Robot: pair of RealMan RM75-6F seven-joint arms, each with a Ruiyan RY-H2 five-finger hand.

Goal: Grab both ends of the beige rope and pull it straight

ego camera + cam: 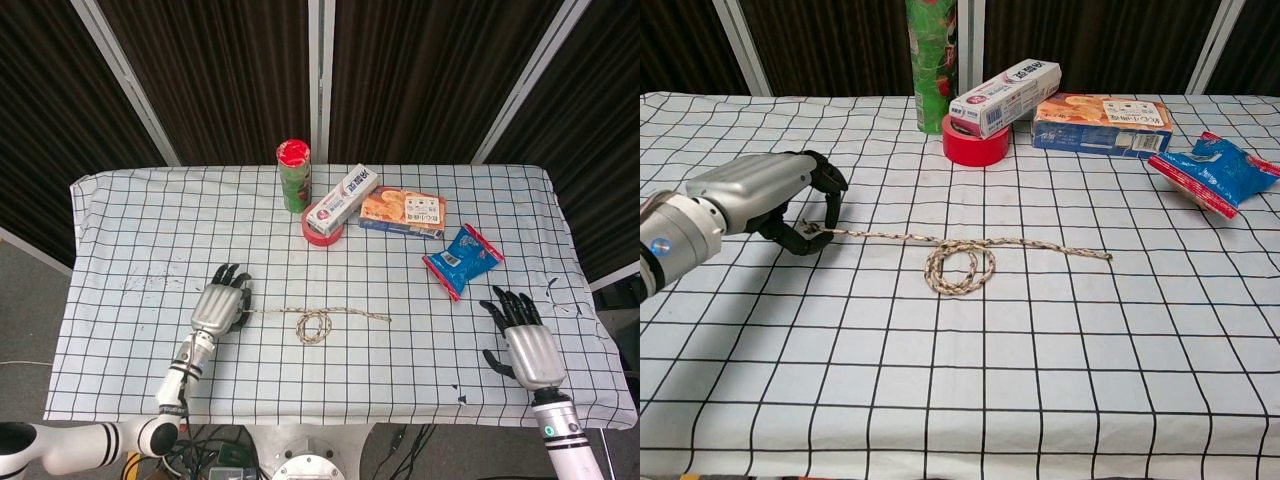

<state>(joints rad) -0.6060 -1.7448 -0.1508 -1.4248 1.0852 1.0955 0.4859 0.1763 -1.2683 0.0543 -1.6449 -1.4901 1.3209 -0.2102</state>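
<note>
Left hand (760, 200) pinches one end of the beige braided rope (960, 262); right hand (525, 335), fingers spread and empty, sits well beyond the rope's free end, so a lone pull risks tightening its loop.

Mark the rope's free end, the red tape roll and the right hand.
rope's free end (1106, 257), chest view, frayed tip on the cloth.
red tape roll (976, 147), chest view, outer side wall.
right hand (527, 345), head view, back of the hand.
</note>
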